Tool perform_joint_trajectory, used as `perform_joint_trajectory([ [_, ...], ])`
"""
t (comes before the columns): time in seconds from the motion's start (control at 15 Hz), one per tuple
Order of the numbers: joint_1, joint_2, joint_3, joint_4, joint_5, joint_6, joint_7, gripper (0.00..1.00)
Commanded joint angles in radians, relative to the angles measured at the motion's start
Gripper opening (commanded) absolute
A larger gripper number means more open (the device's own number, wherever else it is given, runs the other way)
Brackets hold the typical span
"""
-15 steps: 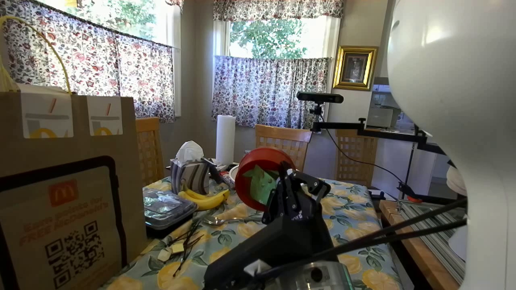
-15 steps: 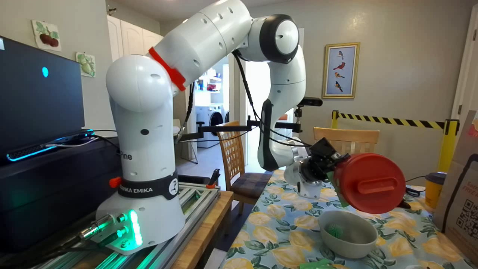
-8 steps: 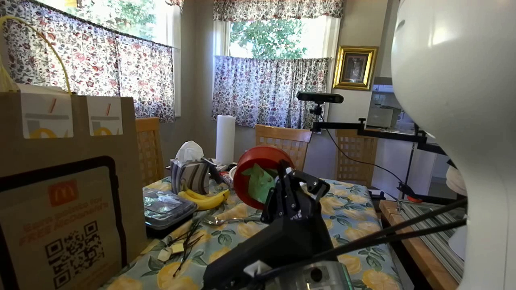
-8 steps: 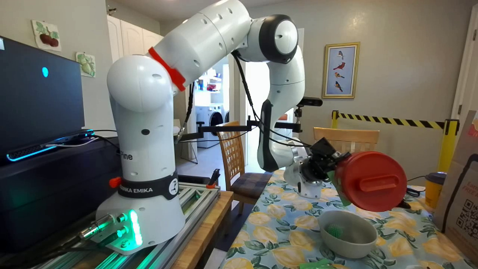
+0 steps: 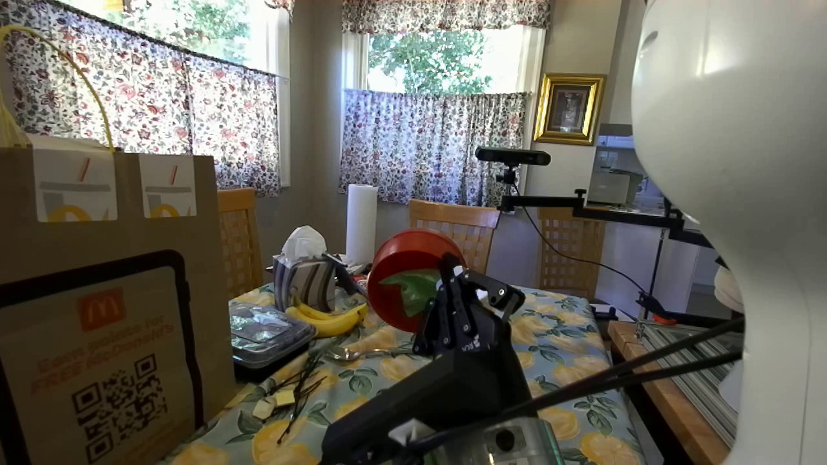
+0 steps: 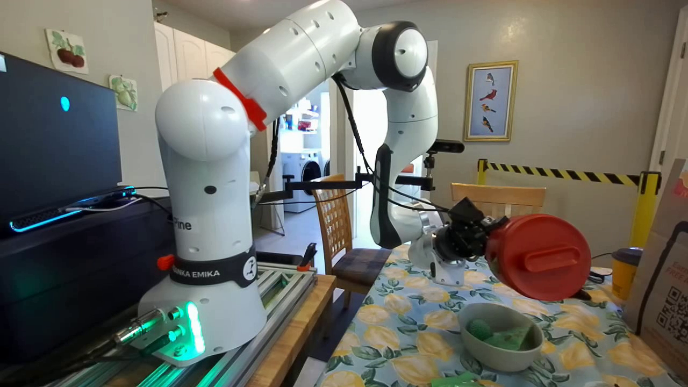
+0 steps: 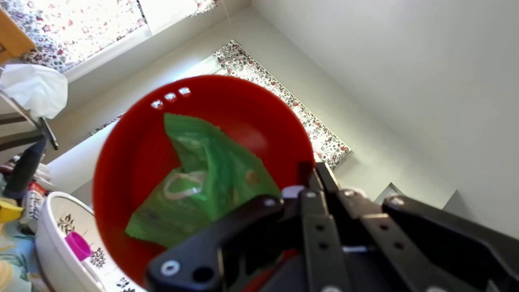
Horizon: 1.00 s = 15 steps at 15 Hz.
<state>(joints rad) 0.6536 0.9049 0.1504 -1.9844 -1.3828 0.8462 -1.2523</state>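
The red bowl (image 6: 537,236) hangs tipped on its side, higher than the gray bowl (image 6: 494,357). The gripper (image 7: 318,172) is clamped on the red bowl's rim, its fingertips nearly together there in the wrist view. The red bowl looks like thin, rigid plastic: probably light, stiff and hard to break, yet smooth enough to swivel in so narrow a pinch. The rim seems the natural hold; the raised ridge (image 6: 557,259) across its underside looks graspable too. The green packet (image 7: 215,182) inside seems soft, crinkly and slippery.
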Motion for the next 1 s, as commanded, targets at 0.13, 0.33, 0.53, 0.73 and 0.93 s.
perform_joint_trajectory([
  [0.13, -0.026, 0.004, 0.026, 0.002, -0.011, -0.018, 0.005, 0.03],
  [0.33, -0.026, 0.004, 0.026, 0.002, -0.011, -0.018, 0.005, 0.01],
  [0.53, -0.072, -0.044, 0.053, -0.012, 0.030, 0.006, 0.057, 0.01],
  [0.73, -0.119, -0.076, 0.069, -0.028, 0.065, 0.004, 0.100, 0.01],
  [0.93, -0.185, -0.120, 0.101, -0.046, 0.112, 0.031, 0.152, 0.01],
])
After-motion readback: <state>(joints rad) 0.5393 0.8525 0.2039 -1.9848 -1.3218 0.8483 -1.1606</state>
